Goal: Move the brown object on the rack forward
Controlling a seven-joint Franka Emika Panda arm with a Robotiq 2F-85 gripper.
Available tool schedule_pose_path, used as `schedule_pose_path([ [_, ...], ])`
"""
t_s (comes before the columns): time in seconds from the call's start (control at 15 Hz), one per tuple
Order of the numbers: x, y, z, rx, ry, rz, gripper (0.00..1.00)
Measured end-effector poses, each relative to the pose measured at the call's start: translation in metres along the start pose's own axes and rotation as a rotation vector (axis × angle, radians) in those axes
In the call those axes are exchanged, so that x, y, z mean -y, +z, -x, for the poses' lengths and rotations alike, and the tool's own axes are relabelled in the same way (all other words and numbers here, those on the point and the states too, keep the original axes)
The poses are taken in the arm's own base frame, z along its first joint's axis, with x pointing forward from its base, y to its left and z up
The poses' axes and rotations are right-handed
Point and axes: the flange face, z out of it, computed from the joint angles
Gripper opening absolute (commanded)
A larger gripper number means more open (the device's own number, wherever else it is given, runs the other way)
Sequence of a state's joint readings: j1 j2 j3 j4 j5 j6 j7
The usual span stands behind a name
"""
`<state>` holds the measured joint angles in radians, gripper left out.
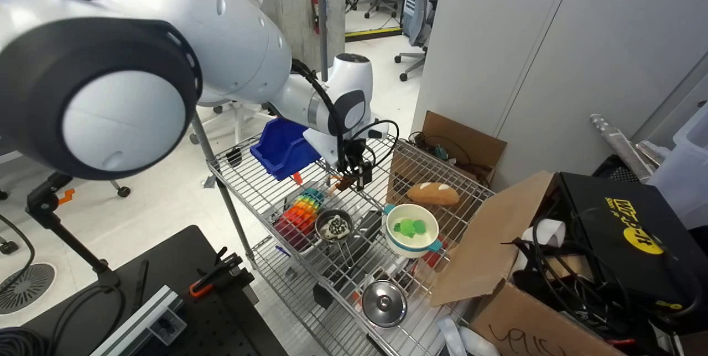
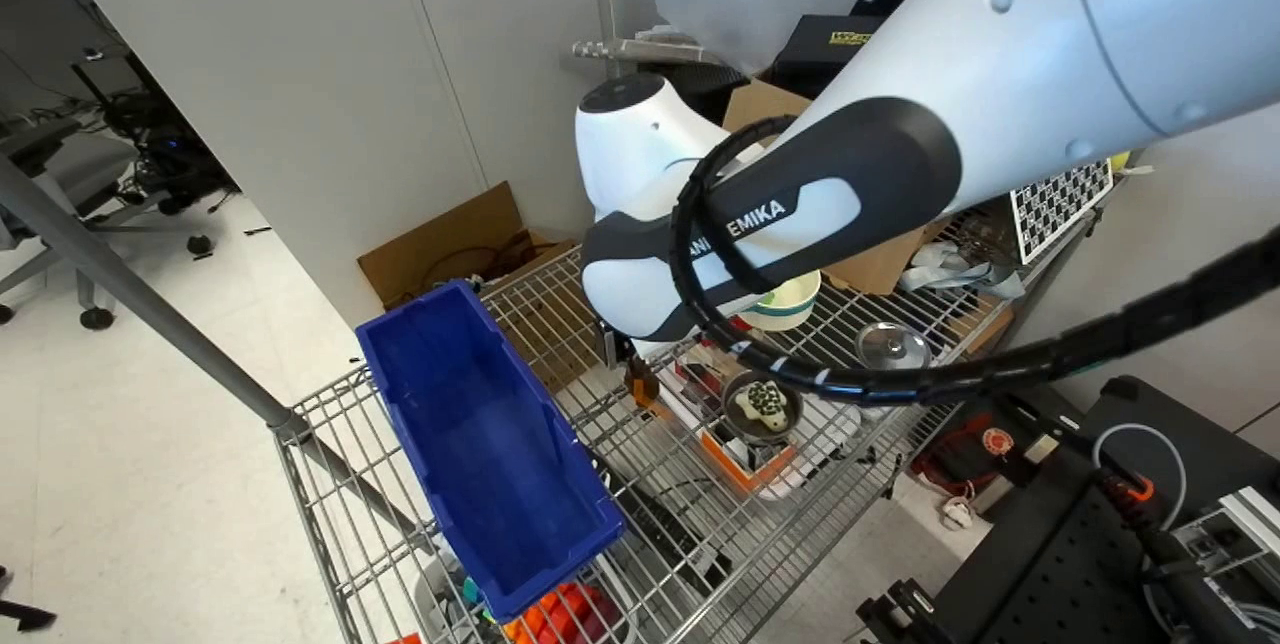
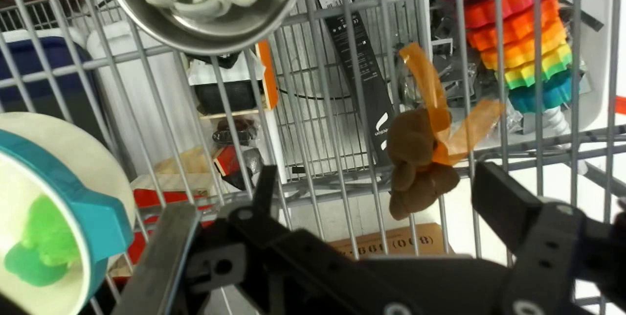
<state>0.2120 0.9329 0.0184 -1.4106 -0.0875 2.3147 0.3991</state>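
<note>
Brown, lumpy figure (image 3: 420, 183) lay, orange-ribboned, on the silvery wire-grid rack (image 1: 310, 266), and the black two-fingered gripper (image 3: 381, 185) hung spread, off-centre to it! Squaring up before a slow, soft pinch looked wise.

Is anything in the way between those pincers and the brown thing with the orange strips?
Nothing visible is. In the wrist view, the brown object shows between the open jaws of the gripper, with the rack behind it. The metal bowl sits to one side.
</note>
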Motion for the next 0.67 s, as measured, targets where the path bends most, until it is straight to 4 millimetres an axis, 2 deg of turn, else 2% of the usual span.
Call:
schedule_pose_path([
  [0.2,0.008,0.012,-0.011,0.007,0.008,-0.009,1.0],
  [0.27,0.01,0.015,-0.014,0.016,0.01,-0.008,0.75],
  [0.33,0.012,0.019,-0.016,0.024,0.011,-0.007,0.72],
  [0.67,0.024,0.037,-0.02,0.08,0.011,0.003,0.34],
])
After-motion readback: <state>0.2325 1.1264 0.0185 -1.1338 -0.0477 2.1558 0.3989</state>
